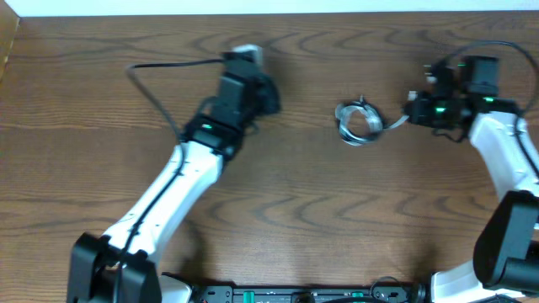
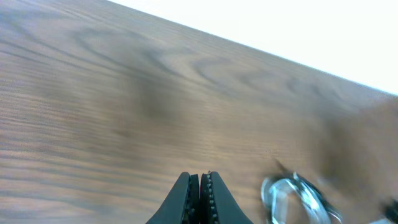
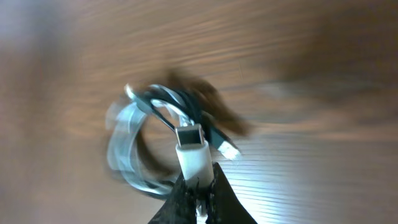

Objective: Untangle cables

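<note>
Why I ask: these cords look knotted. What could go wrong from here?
The right end effector pinches only the white plug, so it may slip out. The black cord looks wound through the white loops; tugging could tighten the bundle or drag it whole. The left end effector is shut, empty and off the bundle, so nothing anchors it.
</note>
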{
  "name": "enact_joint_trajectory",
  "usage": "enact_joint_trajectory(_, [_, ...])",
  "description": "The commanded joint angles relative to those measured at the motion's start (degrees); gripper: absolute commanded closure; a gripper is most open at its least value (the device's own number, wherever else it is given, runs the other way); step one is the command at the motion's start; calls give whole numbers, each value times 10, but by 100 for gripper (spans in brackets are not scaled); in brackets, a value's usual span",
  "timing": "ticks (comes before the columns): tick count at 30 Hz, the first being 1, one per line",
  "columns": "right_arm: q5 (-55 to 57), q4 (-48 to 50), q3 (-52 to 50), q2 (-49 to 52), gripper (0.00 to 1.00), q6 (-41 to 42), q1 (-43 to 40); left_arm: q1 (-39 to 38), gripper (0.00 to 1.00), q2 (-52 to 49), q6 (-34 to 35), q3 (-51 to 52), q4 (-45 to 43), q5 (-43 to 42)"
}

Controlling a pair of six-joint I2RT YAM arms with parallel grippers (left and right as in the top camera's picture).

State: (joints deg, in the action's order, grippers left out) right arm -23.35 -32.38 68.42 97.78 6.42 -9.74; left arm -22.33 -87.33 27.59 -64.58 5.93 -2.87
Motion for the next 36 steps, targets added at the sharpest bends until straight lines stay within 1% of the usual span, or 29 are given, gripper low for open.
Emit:
enact_joint_trajectory(1, [26,-3,-3,2,99,40,-47,40,92,30,-10,0,10,19])
enact_joint_trajectory(5, [20,-12,-3,2,99,45,-84,72,92,42,-7,0,31,18])
enact_joint_trajectory(9, [11,-19,-3,2,99,45,-87,79,92,44,-8,0,53,18])
enact_joint_trajectory(14, [-28,-18,-3,2,99,45,-59,77,92,44,-9,0,69,-14])
enact_joint_trajectory(18, [-68,-16,-3,-1,99,45,-24,77,91,43,-9,0,70,-57])
enact_joint_trajectory(21, [-72,-16,-1,-12,99,45,6,77,91,41,-10,0,72,-94])
enact_joint_trajectory(23, [-72,-18,3,-24,99,45,28,77,90,38,-10,5,71,-113])
enact_joint_trajectory(24, [-72,-20,5,-32,99,45,38,77,87,36,-10,7,71,-119])
enact_joint_trajectory(29, [-70,-29,19,-94,99,58,83,77,85,13,-17,17,71,-165])
enact_joint_trajectory(33, [-45,-31,29,-153,99,68,100,71,83,-12,-25,24,66,-208])
enact_joint_trajectory(36, [-36,-33,29,-187,99,78,102,56,83,-30,-38,25,64,-224])
